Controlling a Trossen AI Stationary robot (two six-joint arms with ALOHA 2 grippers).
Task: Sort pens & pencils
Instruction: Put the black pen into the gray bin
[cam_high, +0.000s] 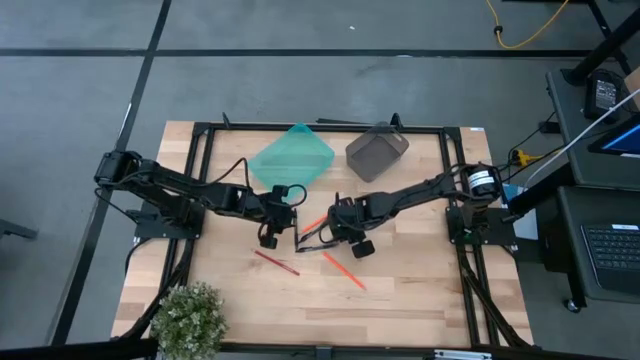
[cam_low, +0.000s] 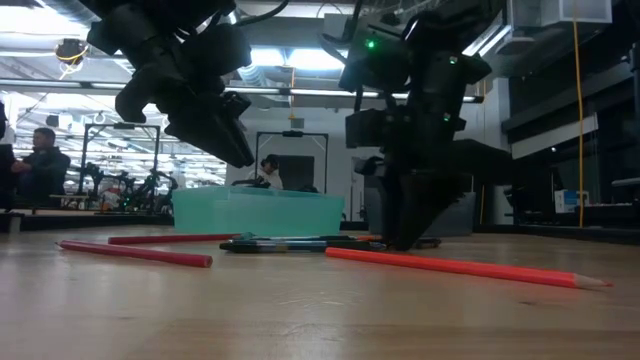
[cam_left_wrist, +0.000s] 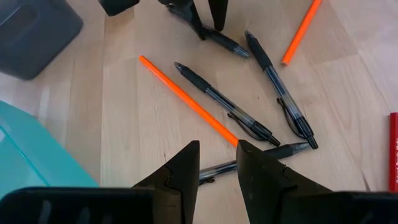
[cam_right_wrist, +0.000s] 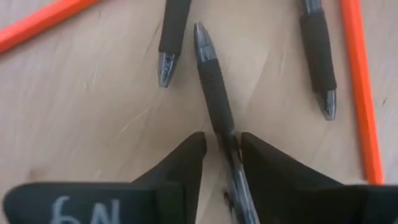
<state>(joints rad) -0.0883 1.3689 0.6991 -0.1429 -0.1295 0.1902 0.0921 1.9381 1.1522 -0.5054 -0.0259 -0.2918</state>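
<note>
Nearest the low camera: a long orange pencil (cam_low: 465, 267) flat on the table (cam_low: 300, 320), with a darker red pencil (cam_low: 135, 253) off to the other side. Behind them the pens (cam_low: 290, 244) lie in a low dark clump; from this height they blur together and can't be counted.

Hidden or unclear:
- Right end effector (cam_right_wrist: 219, 155) straddles one black pen (cam_right_wrist: 214, 93), barrel running between the fingers. The pen's rear end is covered by the fingers. Fingers sit close on either side; can't tell whether they touch the barrel, and the pen looks still flat on the table.
- Left wrist view cuts off a red pencil (cam_left_wrist: 393, 152) at the frame edge. One pen is partly hidden behind the left fingers.
- Teal bin (cam_high: 292, 156) and grey bin (cam_high: 377, 152) sit at the back of the table; contents can't be made out.

Pose:
- Right arm reaches in from the right, wrist pitched down, fingertips at table level in the pen cluster at table centre.
- Left end effector (cam_left_wrist: 217, 163) hovers above the table just left of the cluster, fingers partly apart, holding nothing.
- From above, two more pencils: red (cam_high: 276, 263) and orange (cam_high: 343, 270), nearer the front edge.
</note>
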